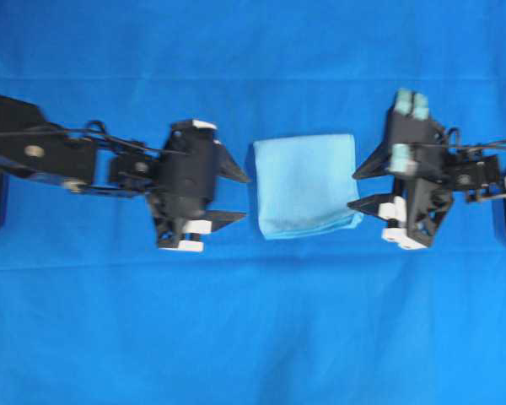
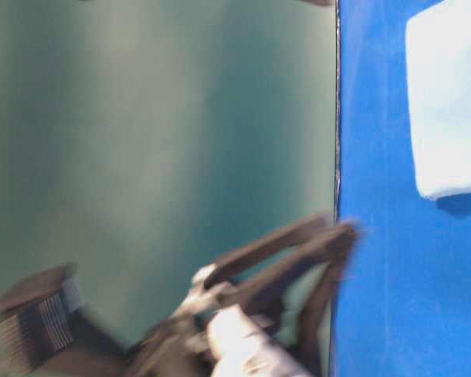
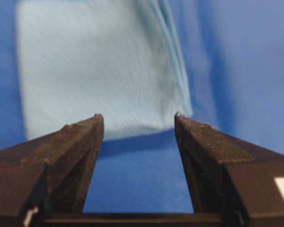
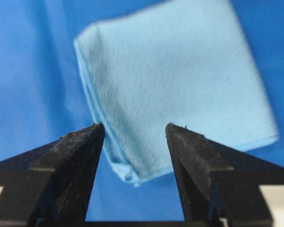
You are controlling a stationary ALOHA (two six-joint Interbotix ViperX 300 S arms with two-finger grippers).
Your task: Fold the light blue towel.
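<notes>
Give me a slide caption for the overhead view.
Folded light blue towel lies on the royal-blue cloth between the open left gripper and open right gripper.

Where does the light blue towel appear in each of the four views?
Overhead exterior: light blue towel, centre, folded, between both arms.
Table-level exterior: upper right corner.
Left wrist: upper middle, beyond the open pincer tips.
Right wrist: centre, beyond the open pincer tips.
Shared landmark: the royal-blue cloth under it.

Deep blue cloth covering the table, folded light blue towel lying on it
</notes>
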